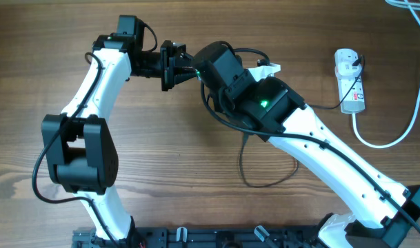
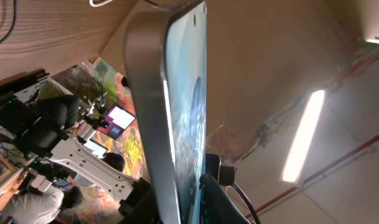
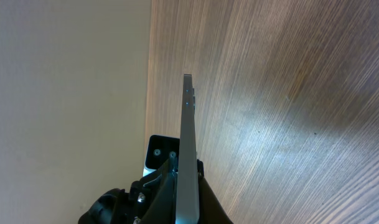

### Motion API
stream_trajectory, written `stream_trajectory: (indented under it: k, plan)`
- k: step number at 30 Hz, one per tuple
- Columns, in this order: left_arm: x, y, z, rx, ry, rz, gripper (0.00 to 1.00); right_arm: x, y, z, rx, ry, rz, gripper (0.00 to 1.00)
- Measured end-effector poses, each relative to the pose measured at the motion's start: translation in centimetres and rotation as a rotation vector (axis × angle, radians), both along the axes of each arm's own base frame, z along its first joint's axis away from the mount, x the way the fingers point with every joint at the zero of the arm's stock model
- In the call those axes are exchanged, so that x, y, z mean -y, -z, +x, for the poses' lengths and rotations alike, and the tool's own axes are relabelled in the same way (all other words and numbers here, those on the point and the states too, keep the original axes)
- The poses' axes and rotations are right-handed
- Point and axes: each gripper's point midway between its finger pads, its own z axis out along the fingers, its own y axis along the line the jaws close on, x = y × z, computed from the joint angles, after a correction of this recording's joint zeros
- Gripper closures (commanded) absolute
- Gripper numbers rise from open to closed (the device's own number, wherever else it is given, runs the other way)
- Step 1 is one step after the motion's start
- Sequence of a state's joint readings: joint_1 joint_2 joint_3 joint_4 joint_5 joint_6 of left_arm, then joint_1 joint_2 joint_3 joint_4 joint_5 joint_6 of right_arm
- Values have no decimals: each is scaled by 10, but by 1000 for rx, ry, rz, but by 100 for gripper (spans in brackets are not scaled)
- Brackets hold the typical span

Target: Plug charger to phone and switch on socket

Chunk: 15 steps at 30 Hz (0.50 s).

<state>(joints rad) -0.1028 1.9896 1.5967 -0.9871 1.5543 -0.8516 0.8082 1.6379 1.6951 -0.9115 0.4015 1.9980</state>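
Note:
The phone [image 2: 177, 106] is held edge-on above the table between both grippers, its bluish screen facing right in the left wrist view. My left gripper [image 2: 188, 205] is closing on its lower end. My right gripper [image 3: 188, 199] is shut on the phone's thin grey edge [image 3: 188, 130]. In the overhead view the two grippers [image 1: 170, 67] [image 1: 196, 69] meet at the back centre and hide the phone. The white socket [image 1: 350, 86] lies at the far right with a white adapter plugged in. The thin black charger cable [image 1: 321, 107] runs from it under my right arm and loops [image 1: 265, 184]; its plug end is hidden.
The socket's white lead [image 1: 382, 143] curves along the right edge up to the back right corner [image 1: 411, 15]. My right arm [image 1: 320, 148] lies diagonally across the middle right. The left arm [image 1: 85, 131] stands at the left. Bare wood table [image 1: 168, 158] lies between them.

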Motion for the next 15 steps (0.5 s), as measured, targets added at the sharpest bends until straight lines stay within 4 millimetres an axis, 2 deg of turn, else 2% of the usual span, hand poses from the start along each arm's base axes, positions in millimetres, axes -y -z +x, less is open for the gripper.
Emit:
stream_trajectory:
  k: [2,4,6,8,11,13,14,15]
  plan:
    - [0,0,0,0,0,0,86,0,0,0,0,0,0,95]
    - [0,0,0,1,0,1,95,0,0,0,3,0,0,73]
    - [0,0,0,-6,0,1,96,0,0,0,1,-6,-8,52]
    - [0,1,0,2,-2,7,96,0,-1,-1,11,-36,-38,47]
    - [0,2,1,2,-3,11,96,4,-3,1,34,-68,-92,32]
    - [0,2,1,2,-3,11,96,7,-6,1,51,-94,-137,18]
    - [0,2,1,3,-3,11,96,9,-7,0,57,-103,-155,7]
    - [0,2,1,3,-3,11,96,11,-9,-1,66,-128,-188,4]
